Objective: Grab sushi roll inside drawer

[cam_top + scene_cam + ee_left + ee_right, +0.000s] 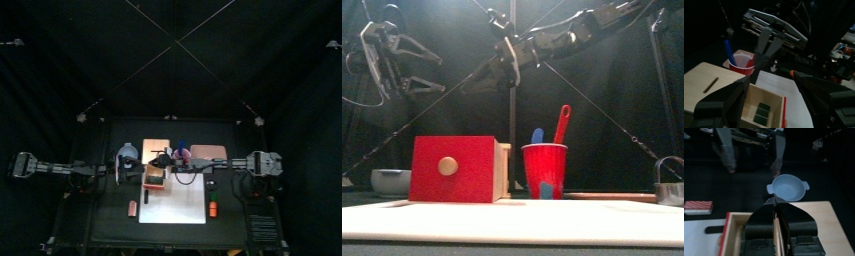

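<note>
Left gripper [769,107] wide open above the open drawer [763,106]; right gripper [777,203] pinched shut, holding nothing visible.

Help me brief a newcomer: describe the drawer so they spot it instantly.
On the white sheet at mid-table, left of the red cup, stands the drawer. It alone is a wooden box with a red front and a round knob.

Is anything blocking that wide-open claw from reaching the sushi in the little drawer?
Nothing visible does. The drawer is open on top, and the dark sushi lies uncovered beneath the open left gripper. The shut right gripper hangs beyond the drawer, near the red cup, not over the sushi.
</note>
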{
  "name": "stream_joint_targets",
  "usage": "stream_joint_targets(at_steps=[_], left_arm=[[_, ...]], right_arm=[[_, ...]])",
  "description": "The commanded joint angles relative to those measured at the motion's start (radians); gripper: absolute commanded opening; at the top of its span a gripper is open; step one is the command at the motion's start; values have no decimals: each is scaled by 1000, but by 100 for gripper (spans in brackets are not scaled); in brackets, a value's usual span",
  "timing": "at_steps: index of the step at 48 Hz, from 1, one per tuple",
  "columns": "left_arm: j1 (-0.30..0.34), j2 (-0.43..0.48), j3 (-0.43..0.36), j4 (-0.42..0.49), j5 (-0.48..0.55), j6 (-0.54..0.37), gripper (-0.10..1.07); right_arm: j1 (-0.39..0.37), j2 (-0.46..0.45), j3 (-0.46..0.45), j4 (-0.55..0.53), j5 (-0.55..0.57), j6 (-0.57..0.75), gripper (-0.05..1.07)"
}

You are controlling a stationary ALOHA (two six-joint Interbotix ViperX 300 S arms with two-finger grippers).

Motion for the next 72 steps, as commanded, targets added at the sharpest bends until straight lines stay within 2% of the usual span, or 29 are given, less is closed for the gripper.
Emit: stream_joint_targets(at_steps=[1,7,19,35,45,60,72], left_arm=[[17,-8,-11,41,-9,2,100],[17,-12,-3,58,-8,2,100],[17,-12,-18,58,-8,0,100],[17,-12,-21,72,-8,3,100],[20,-14,-21,138,-8,3,100],[43,-12,-32,167,-5,6,100],[63,-12,-49,204,-9,6,100]], right_arm=[[17,-86,15,49,38,-2,1],[51,-149,89,57,67,-6,1],[101,-270,238,54,52,-2,1],[101,-342,336,51,14,-5,1],[101,-360,365,49,-6,-9,1],[101,-339,370,49,-29,-9,1],[91,-241,278,55,-6,0,6]])
